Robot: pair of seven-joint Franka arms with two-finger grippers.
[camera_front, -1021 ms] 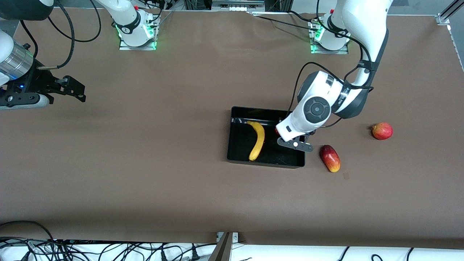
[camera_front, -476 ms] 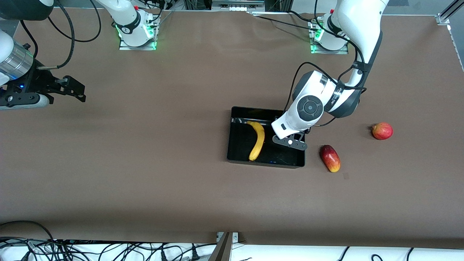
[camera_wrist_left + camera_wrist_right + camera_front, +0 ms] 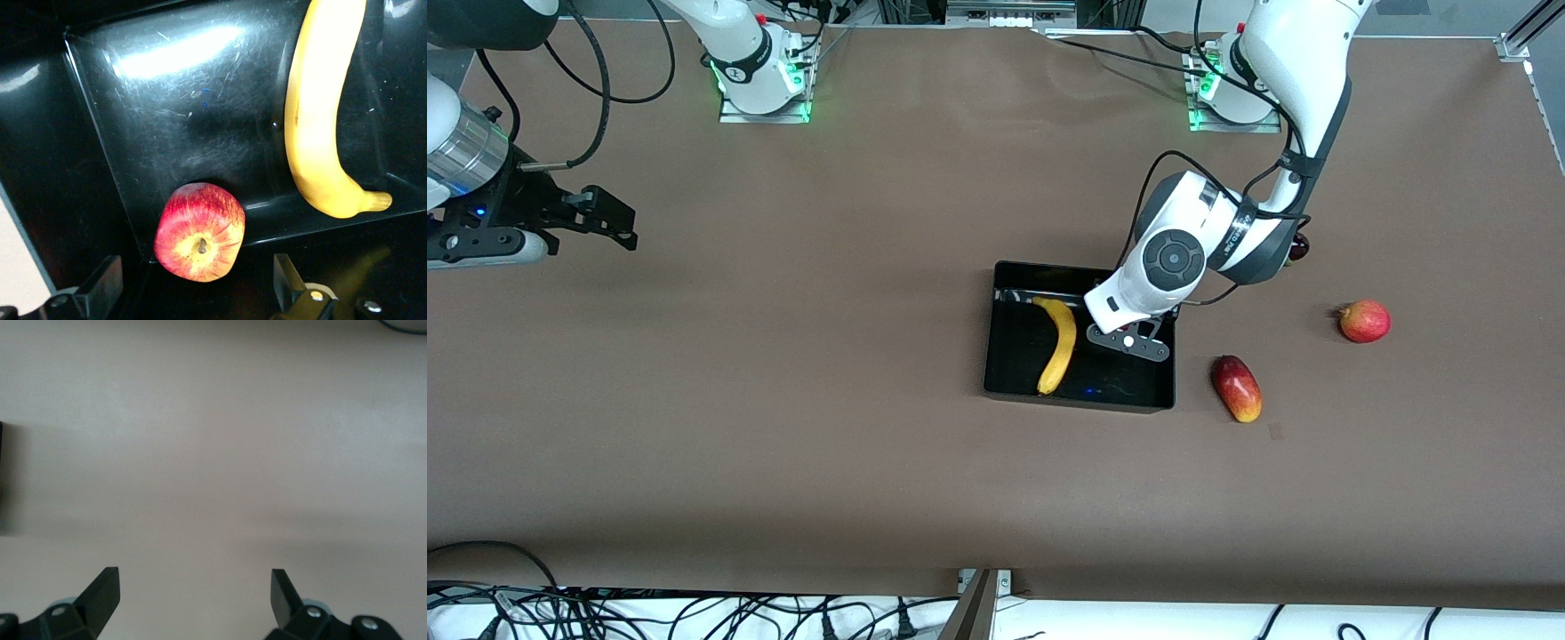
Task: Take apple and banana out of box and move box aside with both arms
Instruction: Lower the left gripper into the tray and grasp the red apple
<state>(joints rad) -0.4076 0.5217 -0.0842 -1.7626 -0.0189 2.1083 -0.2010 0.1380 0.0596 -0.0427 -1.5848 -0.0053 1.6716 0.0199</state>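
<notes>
The box, a glossy black tray (image 3: 1076,402), lies mid-table, toward the left arm's end. A yellow banana (image 3: 1058,345) lies in it. In the left wrist view the banana (image 3: 320,120) lies on the tray floor (image 3: 167,80), and a small red apple (image 3: 200,232) with yellow streaks lies by a floor corner, stem up. My left gripper (image 3: 1129,342) hangs open over the tray. Its fingers (image 3: 101,283) stand wide of the apple without touching it. In the front view my left hand hides the apple. My right gripper (image 3: 627,227) waits open at the right arm's end of the table, and in its wrist view the right gripper (image 3: 195,593) has only bare table under it.
An oblong red-yellow mango (image 3: 1236,388) lies on the table beside the tray, toward the left arm's end. A round red fruit with a nub (image 3: 1364,321) lies farther that way. Cables run along the table edge nearest the camera.
My left hand has shifted over the tray toward the banana, still open. The right arm has not moved.
</notes>
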